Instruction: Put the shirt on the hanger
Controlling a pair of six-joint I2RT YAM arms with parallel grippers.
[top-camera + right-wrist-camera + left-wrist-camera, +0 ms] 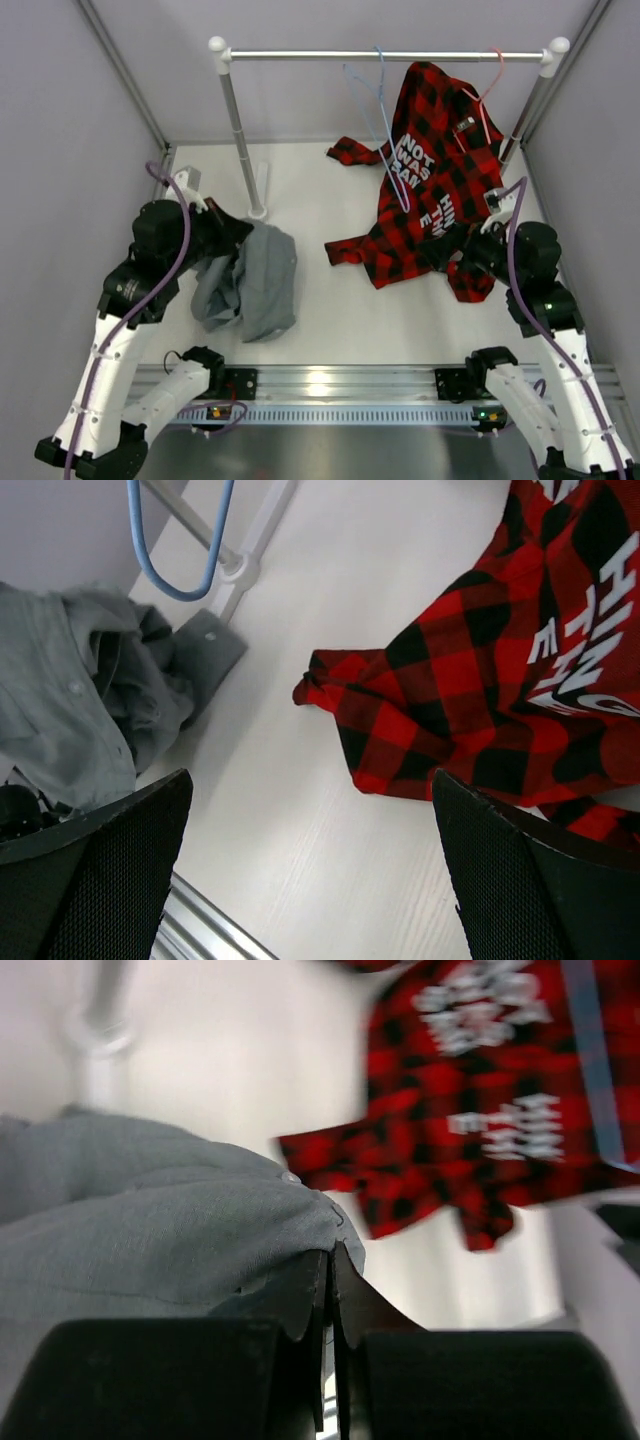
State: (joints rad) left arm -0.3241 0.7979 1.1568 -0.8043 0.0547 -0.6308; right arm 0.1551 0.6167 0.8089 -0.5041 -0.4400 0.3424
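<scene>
Looking from the top camera, we see the shirt [252,283] hanging from the left gripper as a crumpled grey bundle in the lower left part of the frame, above the white table [330,310] and just below the foot of the rack pole [240,140]. Its long axis runs roughly from the top of the frame towards the bottom. We cannot tell which end is the collar.

The left gripper [232,236] is at the upper left edge of this bundle. In the left wrist view its fingers [300,1300] are pressed together with no gap. The grey fabric [150,1230] lies over one finger, and its edge seems to be caught between the tips.

The right gripper [447,256] is at the right of the frame, over the lower edge of the red-and-black plaid shirt [430,180]. In the right wrist view its jaws stand wide apart, and we see only the table and the cloth between them, so it holds nothing.

The hanger [384,120] hangs with its hook on the rail [300,56] at the top centre. Its thin blue body points down and a little to the right, and its lower end crosses the plaid shirt. A pink hanger [485,95] carries that plaid shirt further right on the same rail. The hanger and the grey shirt are well apart.
</scene>
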